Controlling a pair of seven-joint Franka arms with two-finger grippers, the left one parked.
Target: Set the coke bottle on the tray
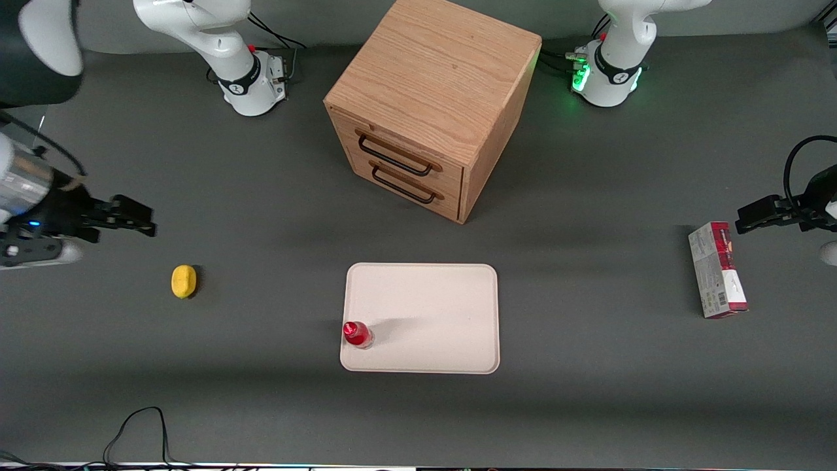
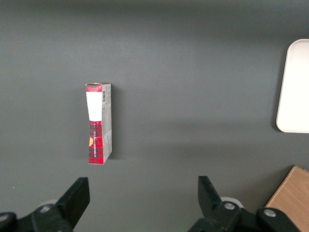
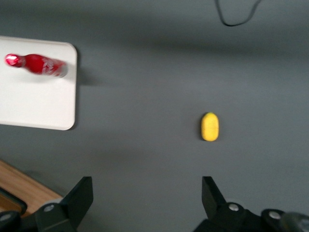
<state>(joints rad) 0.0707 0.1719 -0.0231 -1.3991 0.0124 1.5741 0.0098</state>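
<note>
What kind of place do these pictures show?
Probably a robotics lab: a grey table with a tray holding a coke bottle, a wooden drawer cabinet, and the open gripper hovering above.

We see a glossy red plastic coke bottle with a clear base on a matt, smooth cream tray. The drawer cabinet shows grained wood with dark metal handles. The table looks matt grey. The gripper, fingers spread wide, looks like matt black plastic above the table near the smooth yellow lemon-like object. The carton box looks like printed cardboard.
</note>
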